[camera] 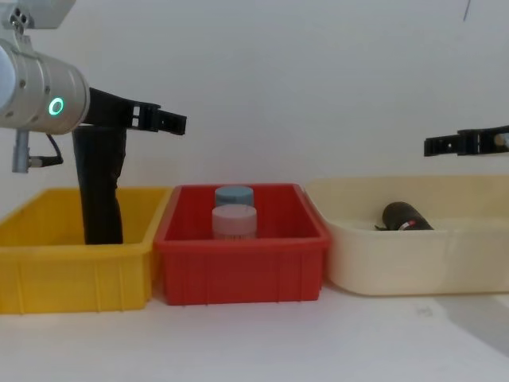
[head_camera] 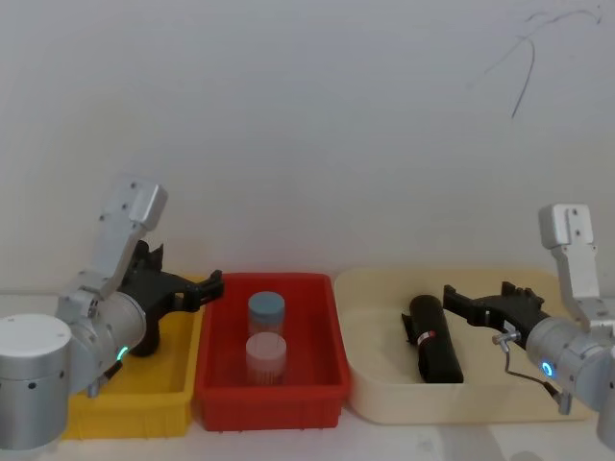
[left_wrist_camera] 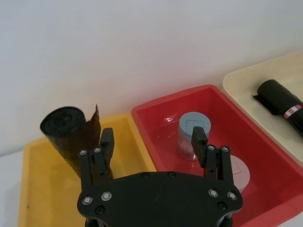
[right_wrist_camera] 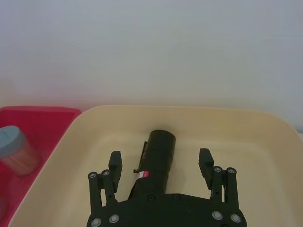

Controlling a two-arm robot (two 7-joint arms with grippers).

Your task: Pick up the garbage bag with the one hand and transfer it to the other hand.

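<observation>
Pre-grasp step: garbage bag point(head_camera: 437, 341) lying untouched in cream tray's point(head_camera: 432, 403) left half. Right gripper point(right_wrist_camera: 160, 155) wide open above it; left gripper point(left_wrist_camera: 153, 135) wide open over yellow bin's point(head_camera: 125, 408) right edge. Next, likely: descent and closure on the roll.

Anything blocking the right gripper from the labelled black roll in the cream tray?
Nothing visible. The right gripper hangs open above the garbage bag, which lies alone in the cream tray, with only free space between them.

Garbage bag point(head_camera: 435, 344): matt black plastic roll. Red bin point(head_camera: 271, 390), cream tray point(head_camera: 384, 405): glossy plastic.
</observation>
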